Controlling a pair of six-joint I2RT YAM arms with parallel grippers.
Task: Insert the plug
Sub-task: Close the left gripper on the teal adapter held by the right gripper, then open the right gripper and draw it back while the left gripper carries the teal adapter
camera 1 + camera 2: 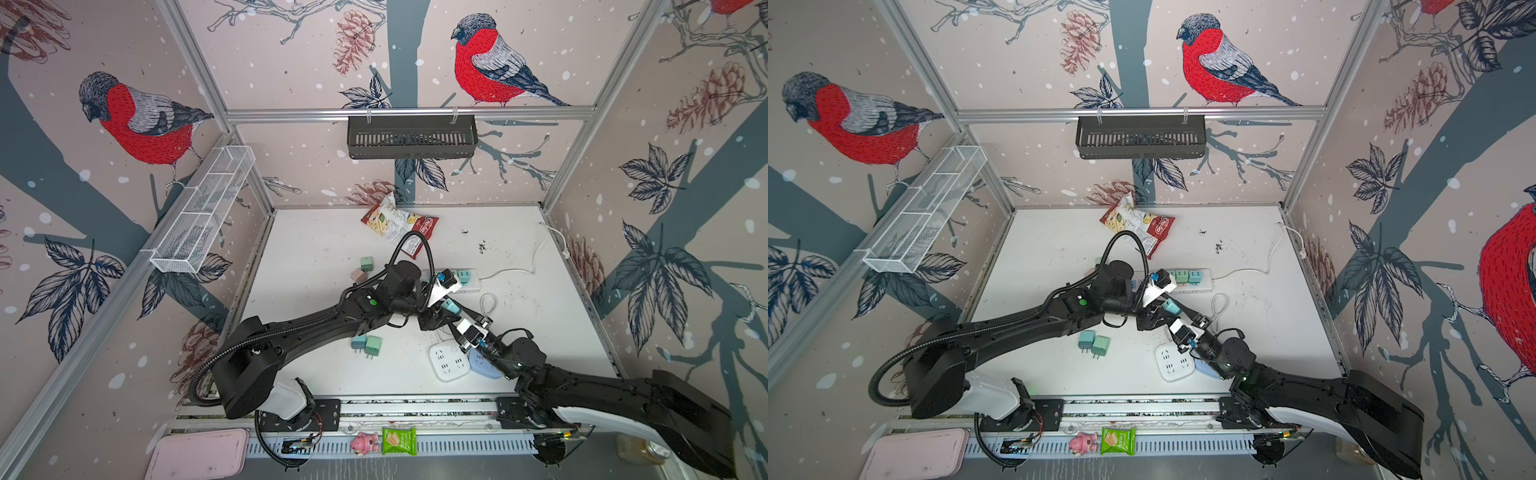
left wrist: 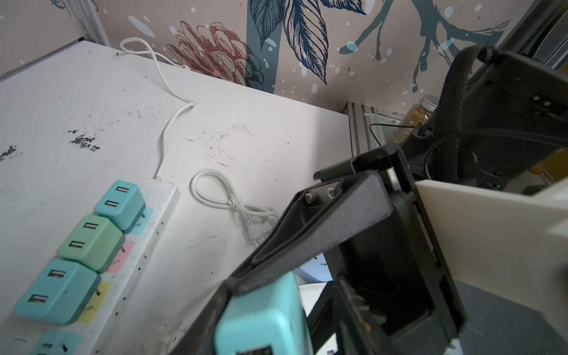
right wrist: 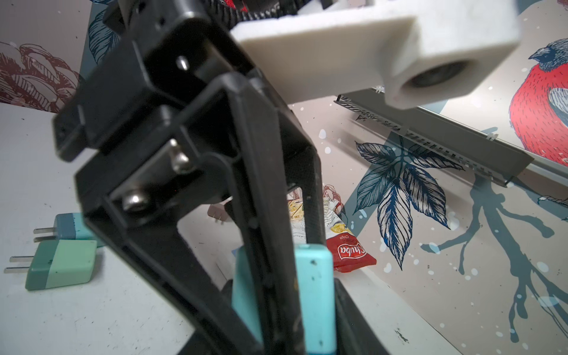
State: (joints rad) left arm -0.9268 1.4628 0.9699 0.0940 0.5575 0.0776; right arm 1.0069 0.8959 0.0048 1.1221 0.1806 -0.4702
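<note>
Holding claw: right claw [image 1: 458,311] is clamped on the light-blue plug [image 1: 451,308], raised above the middle of the table [image 1: 311,249].
Left claw: left claw [image 1: 444,309] sits against the same plug from its 9 o'clock side; whether it pinches cannot be told.
Strip: white power strip [image 1: 471,284] lies at the plug's 12 o'clock, apart from it, carrying seated plugs [image 2: 89,242].
Socket: square socket [image 1: 449,360] at 6 o'clock.
Spares: loose plugs [image 1: 365,345] at 8 o'clock.

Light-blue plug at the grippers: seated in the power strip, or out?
Out. The light-blue plug is held clear of the power strip, beside it; other plugs are seated there.
</note>
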